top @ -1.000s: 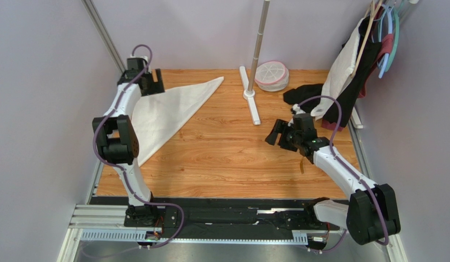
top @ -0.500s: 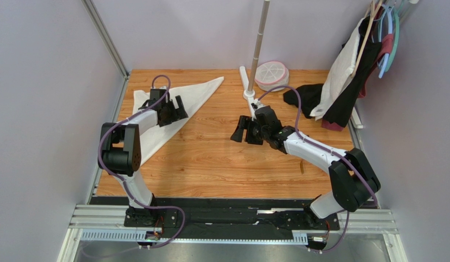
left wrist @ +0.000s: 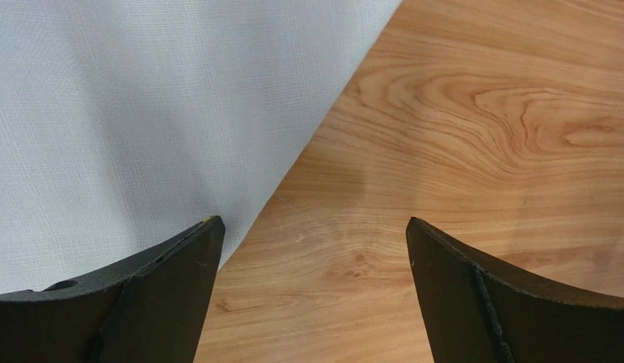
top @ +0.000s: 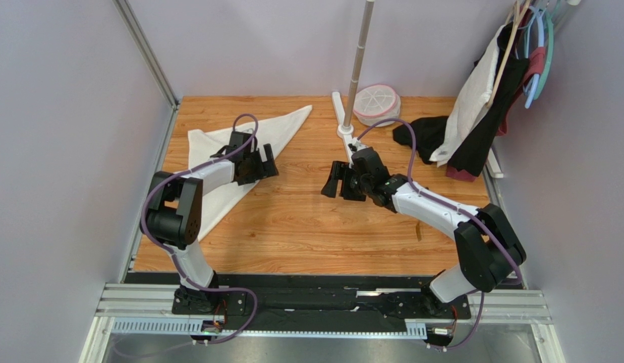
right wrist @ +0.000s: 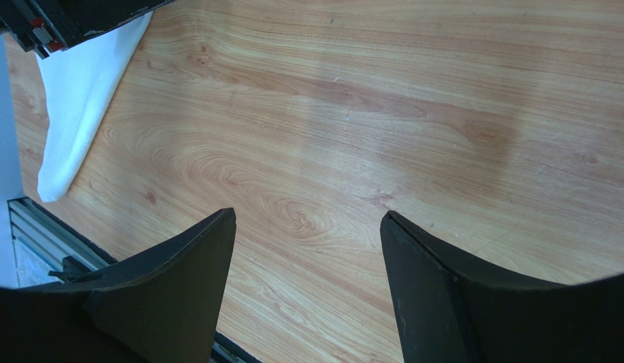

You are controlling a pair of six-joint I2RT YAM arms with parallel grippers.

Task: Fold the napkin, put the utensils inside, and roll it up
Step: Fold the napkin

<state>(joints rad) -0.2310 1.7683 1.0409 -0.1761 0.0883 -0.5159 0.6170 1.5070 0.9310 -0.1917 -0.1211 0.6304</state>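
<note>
Left gripper (top: 263, 162) slid toward 3 o'clock to the woven, triangle-folded napkin (top: 281, 126) edge, fingers spread wide. Right gripper (top: 336, 181) gaped empty over the woodgrain table (top: 307, 227), white stand (top: 345, 125) at its 12.

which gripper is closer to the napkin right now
Left. The left gripper hangs open over the long edge of the napkin; the right gripper is open over the wooden table, off the cloth.

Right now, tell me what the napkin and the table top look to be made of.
The napkin looks like woven cloth, cream-white and matte: a fine grid weave shows in the left wrist view. The table top looks like wood or wood-look laminate, smooth with faint sheen: swirling grain shows, but real or printed cannot be told.
</note>
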